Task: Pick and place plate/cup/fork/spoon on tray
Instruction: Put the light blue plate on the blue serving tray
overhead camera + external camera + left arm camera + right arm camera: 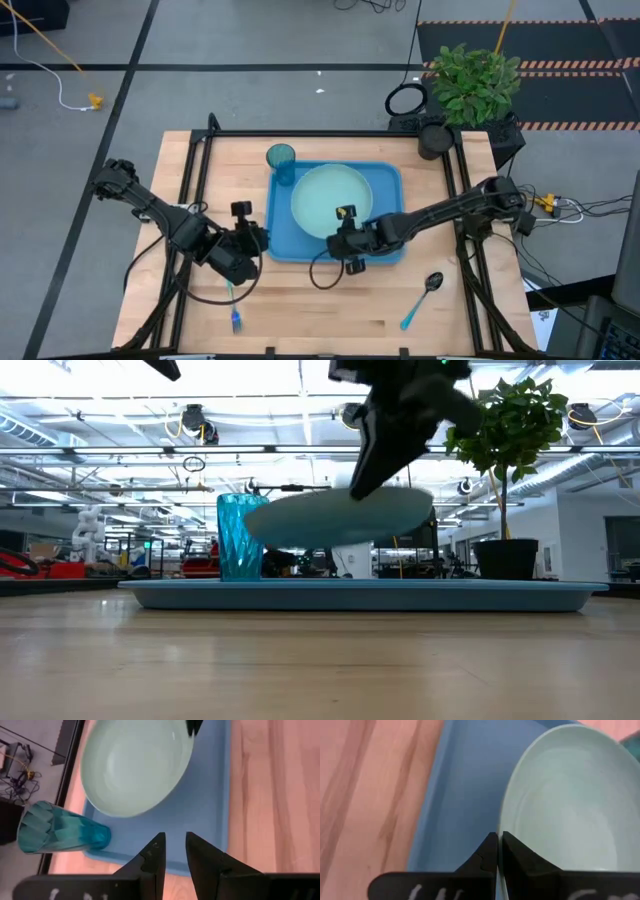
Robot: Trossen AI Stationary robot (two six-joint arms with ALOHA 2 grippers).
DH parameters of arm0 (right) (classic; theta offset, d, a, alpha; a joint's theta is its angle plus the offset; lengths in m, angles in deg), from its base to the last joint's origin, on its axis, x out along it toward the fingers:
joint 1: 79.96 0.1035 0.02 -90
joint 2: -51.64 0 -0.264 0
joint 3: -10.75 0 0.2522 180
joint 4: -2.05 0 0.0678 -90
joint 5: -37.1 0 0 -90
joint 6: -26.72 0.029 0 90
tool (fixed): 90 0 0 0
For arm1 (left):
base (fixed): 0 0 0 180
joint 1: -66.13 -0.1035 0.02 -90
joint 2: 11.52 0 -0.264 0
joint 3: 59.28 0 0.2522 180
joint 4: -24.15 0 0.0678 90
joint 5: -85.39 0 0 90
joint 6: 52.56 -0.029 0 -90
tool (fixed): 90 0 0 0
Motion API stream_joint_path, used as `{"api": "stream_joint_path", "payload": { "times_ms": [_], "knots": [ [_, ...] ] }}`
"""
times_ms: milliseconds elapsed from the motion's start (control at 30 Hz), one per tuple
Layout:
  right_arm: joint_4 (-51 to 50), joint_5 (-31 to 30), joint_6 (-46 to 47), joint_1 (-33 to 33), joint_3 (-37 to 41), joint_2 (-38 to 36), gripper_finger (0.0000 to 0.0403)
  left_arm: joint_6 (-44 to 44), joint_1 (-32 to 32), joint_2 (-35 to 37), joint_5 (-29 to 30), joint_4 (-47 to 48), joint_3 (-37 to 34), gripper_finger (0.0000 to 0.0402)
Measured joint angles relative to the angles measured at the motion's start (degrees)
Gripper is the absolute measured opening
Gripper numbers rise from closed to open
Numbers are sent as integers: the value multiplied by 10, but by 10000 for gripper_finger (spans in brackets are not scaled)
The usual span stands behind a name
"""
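Observation:
The blue tray (385, 180) lies mid-table. The teal cup (281, 163) stands upright in its far left corner and also shows in the low view (238, 538). My right gripper (347, 243) is shut on the mint-green plate (332, 198), held over the tray (340, 518). My left gripper (252, 240) hovers by the tray's near left corner, its fingers (174, 851) narrowly apart and empty. The fork (234, 305) lies flat on the table near it. The spoon (422, 297) lies flat at the near right. My right gripper pinches the plate's near rim (506, 827) between its two fingers, one above the rim and one below. The fingers come slanting down from the table's right side. The plate hangs roughly level, lifted clear of the tray floor (330, 592).
A potted plant (472, 78) and black round items (432, 138) stand at the far right corner. Black frame rails (200, 165) run along the table's left and right sides. Bare wood shows along the near edge.

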Motion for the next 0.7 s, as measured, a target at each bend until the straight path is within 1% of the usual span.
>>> {"api": "stream_joint_path", "payload": {
  "times_ms": [100, 400, 567, 700],
  "knots": [
    [55, 19, -6, -13, 27, 0, 0, 1, 0, 0, 0, -11, 0, 79],
    [111, 20, -4, -33, 67, 0, 0, 1, 1, 0, 0, -10, 0, 79],
    [157, 60, -4, -45, 97, 0, 0, -3, 1, 0, 3, -10, 0, 79],
    [182, 62, -5, -50, 115, 0, 0, -8, 0, 0, 5, -11, 0, 79]
  ]
}}
